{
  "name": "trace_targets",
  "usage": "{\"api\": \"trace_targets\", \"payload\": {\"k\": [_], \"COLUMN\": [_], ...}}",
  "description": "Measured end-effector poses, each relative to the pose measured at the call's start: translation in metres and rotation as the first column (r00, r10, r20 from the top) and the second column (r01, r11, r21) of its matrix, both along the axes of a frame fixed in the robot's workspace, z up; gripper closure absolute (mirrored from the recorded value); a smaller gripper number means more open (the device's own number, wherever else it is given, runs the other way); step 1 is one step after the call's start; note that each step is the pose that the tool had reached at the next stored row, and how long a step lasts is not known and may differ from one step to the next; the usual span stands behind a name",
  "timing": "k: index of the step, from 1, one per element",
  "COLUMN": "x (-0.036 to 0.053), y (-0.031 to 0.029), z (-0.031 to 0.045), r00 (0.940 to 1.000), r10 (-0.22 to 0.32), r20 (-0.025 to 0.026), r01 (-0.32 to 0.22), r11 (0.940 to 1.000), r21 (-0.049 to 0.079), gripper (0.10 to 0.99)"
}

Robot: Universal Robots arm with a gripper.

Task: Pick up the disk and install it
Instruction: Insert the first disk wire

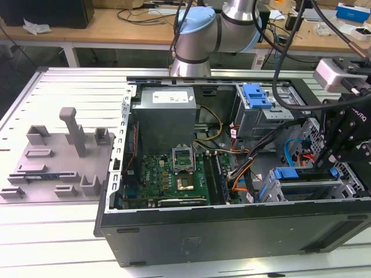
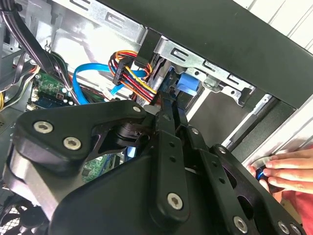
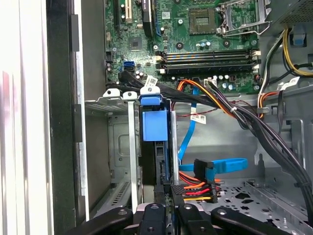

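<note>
Down in the open computer case (image 1: 232, 226), at the corner on the exterior view's right, the gripper (image 3: 166, 208) hangs over the metal drive cage (image 1: 316, 188), and the disk (image 3: 155, 161) stands edge-on inside that cage, directly ahead of the fingertips. Its long axis runs straight away from the jaws, down the slot between the two upright steel rails, so in the first wrist view you look along its thin black edge to the blue carrier tab (image 3: 155, 125) at the far end. The two black fingers (image 2: 168, 147) lie close together on the near end of the drive, nearly parallel with only a narrow gap; to my eye they are closed on the disk's thin edge, though the contact itself is partly hidden by the gripper body. Orange, red and yellow power wires (image 3: 198, 188) and a blue data cable (image 3: 222, 165) crowd just beside the jaws. A person's hands hold a small dark object beyond the case's outer edge.
</note>
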State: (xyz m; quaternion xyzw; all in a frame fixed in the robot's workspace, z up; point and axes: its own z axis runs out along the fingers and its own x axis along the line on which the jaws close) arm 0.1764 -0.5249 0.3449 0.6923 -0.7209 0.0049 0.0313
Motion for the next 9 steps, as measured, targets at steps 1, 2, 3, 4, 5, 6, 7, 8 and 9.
{"api": "trace_targets", "payload": {"k": [1, 2, 3, 4, 5, 6, 7, 8, 9], "x": [0.0000, 0.0000, 0.0000, 0.0000, 0.0000, 0.0000, 0.0000, 0.0000, 0.0000], "y": [0.0000, 0.0000, -0.0001, -0.0001, -0.0001, -0.0001, -0.0001, -0.0002, -0.0002], "z": [-0.0004, -0.0006, -0.0010, -0.0012, -0.0015, -0.0018, -0.0022, -0.0025, -0.0027], "r00": [1.0000, 1.0000, 1.0000, 1.0000, 1.0000, 1.0000, 1.0000, 1.0000, 1.0000], "r10": [0.000, 0.000, 0.000, 0.000, 0.000, 0.000, 0.000, 0.000, 0.000], "r20": [0.0000, 0.0000, 0.0000, 0.0000, 0.0000, 0.0000, 0.0000, 0.0000, 0.0001], "r01": [0.000, 0.000, 0.000, 0.000, 0.000, 0.000, 0.000, 0.000, 0.000], "r11": [1.0000, 1.0000, 1.0000, 1.0000, 1.0000, 1.0000, 1.0000, 1.0000, 1.0000], "r21": [0.000, 0.000, 0.000, 0.000, 0.000, 0.000, 0.000, 0.000, 0.000], "gripper": [0.922, 0.922, 0.922, 0.922, 0.922, 0.922, 0.922, 0.922, 0.922]}}
